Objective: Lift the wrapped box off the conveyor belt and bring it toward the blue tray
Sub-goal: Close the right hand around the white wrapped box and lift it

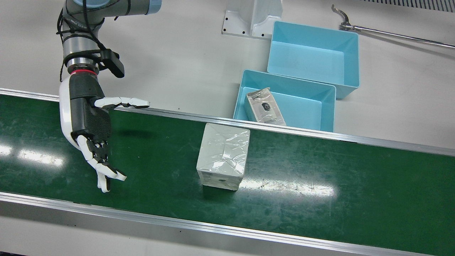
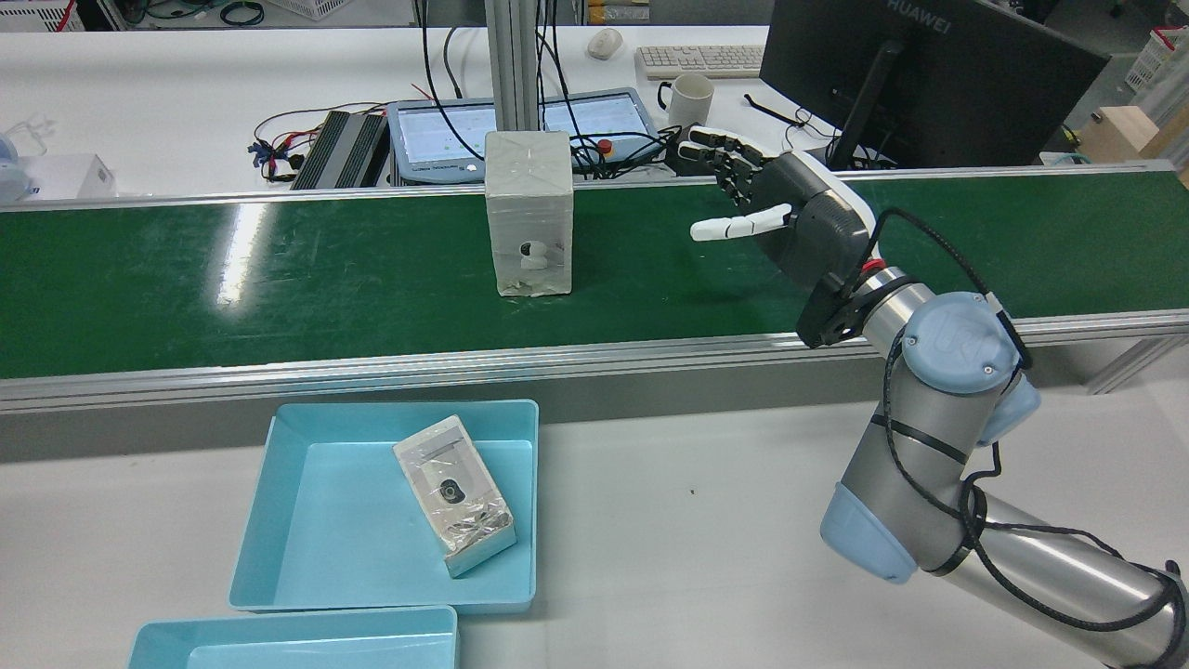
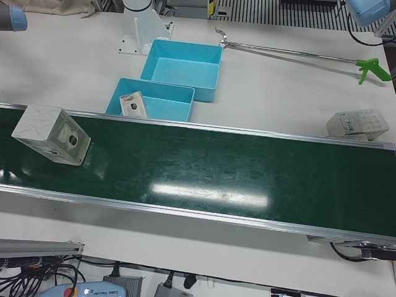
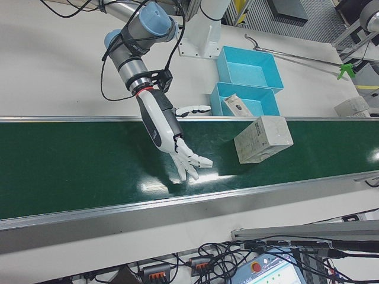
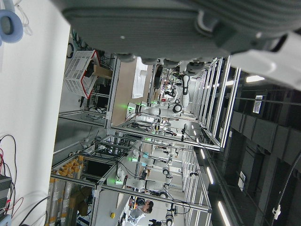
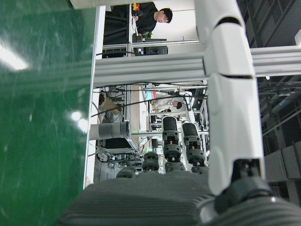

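Note:
The wrapped box (image 1: pixel 223 156) is grey-white in clear film and stands on the green conveyor belt (image 1: pixel 320 170); it also shows in the rear view (image 2: pixel 529 212) and the right-front view (image 4: pixel 262 139). My right hand (image 1: pixel 89 121) hovers over the belt, well apart from the box on the view's left, open and empty with fingers spread; it shows in the rear view (image 2: pixel 790 209) too. The near blue tray (image 1: pixel 288 83) sits just behind the belt and holds another wrapped box (image 1: pixel 263 106). My left hand (image 5: pixel 188 23) shows only as a palm edge in its own view.
A second blue tray (image 1: pixel 312 57) stands behind the first. A long grabber tool (image 1: pixel 391 33) lies at the back on the white table. A small white box (image 3: pixel 357 122) sits beside the belt's far end. Aluminium rails (image 1: pixel 213 227) edge the belt.

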